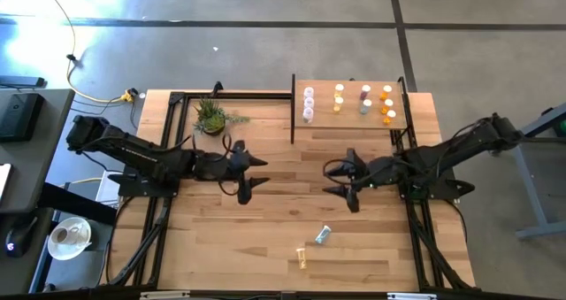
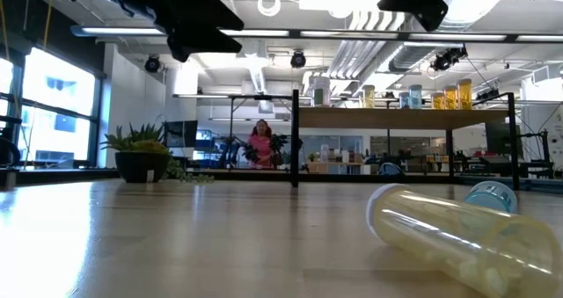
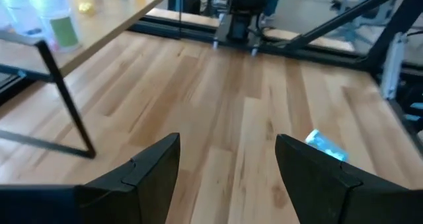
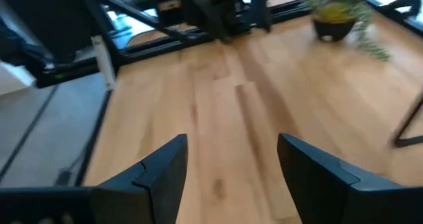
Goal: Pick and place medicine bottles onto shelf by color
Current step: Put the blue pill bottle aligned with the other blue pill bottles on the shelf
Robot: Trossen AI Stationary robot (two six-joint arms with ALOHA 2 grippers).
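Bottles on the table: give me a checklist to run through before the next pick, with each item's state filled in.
1. Left gripper open and empty: ok.
2. Right gripper open and empty: ok.
3. Bottles left to pick: two lie on their sides on the table, a pale blue bottle and a yellow bottle, apart from each other: ok.
4. Both fallen bottles free of the grippers: ok.
5. Free space on the shelf: its front strip is bare: ok.
6. Matching colour rows on the shelf: yellow shows; a blue row cannot tell.
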